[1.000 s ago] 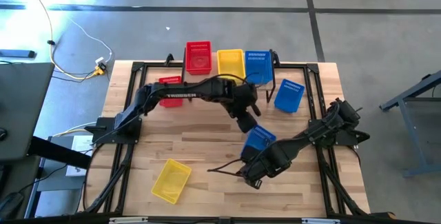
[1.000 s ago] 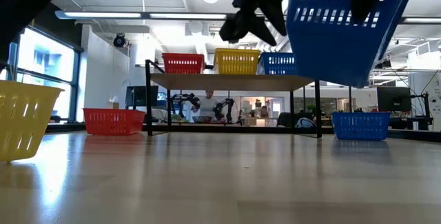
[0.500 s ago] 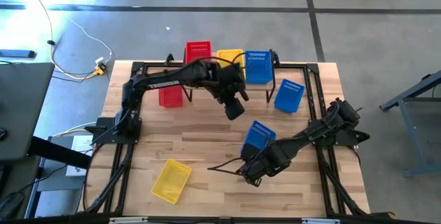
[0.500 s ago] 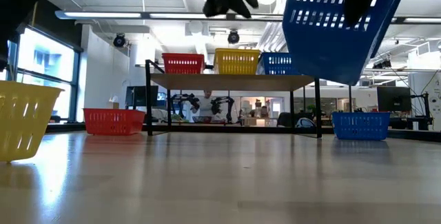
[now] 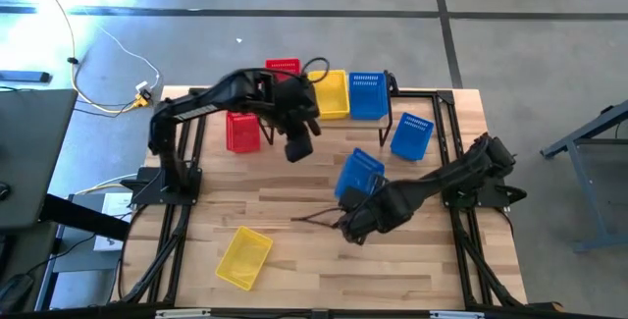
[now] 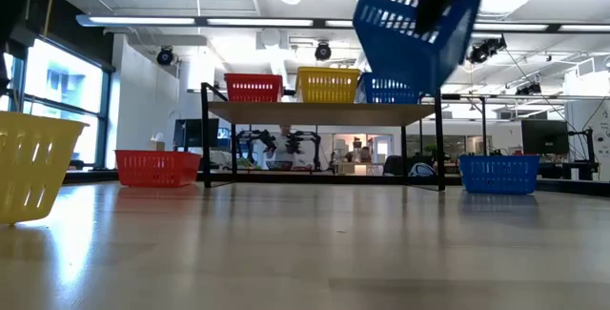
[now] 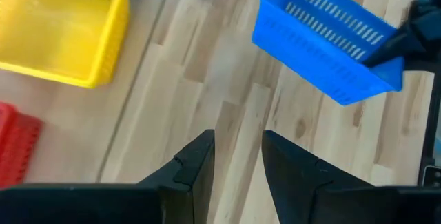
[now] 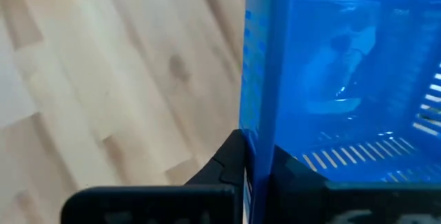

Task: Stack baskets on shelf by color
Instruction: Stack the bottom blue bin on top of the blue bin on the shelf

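Blue basket (image 5: 359, 172) up off the worktop (image 5: 294, 231) | right end effector (image 8: 256, 156) pinches its wall | left end effector (image 7: 236, 156) slightly apart, empty, near shelf (image 6: 324, 112)

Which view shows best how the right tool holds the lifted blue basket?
The right wrist view: the right tool is shut on the blue basket wall. The high view shows the basket from above, the grip hidden. The low view shows it tilted in the air. The left wrist view shows it from the side.
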Tool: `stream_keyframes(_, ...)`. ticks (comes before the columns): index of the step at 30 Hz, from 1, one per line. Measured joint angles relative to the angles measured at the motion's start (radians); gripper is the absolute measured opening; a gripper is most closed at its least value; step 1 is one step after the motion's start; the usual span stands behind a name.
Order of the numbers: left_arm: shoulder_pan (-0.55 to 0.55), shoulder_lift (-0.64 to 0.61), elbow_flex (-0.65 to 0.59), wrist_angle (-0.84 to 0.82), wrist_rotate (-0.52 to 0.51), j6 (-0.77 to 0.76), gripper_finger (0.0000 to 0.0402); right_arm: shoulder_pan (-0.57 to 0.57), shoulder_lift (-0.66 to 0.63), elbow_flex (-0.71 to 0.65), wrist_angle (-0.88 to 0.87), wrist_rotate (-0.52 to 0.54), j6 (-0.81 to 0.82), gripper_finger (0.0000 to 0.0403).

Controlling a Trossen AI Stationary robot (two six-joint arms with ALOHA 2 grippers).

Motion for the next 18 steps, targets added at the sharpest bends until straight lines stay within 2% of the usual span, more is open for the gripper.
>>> stream_keyframes(10, 0.050, -0.087, 0.000, -0.036, 0.002, 0.030, 0.0111, -0.113, -0.122, 0.000, -0.007, 0.105, -0.240, 0.0000)
stream_keyframes(18, 0.115, -0.103, 0.000, -0.089, 0.004, 0.032, 0.0110, -0.242, -0.237, 0.000, -0.009, 0.182, -0.544, 0.0000)
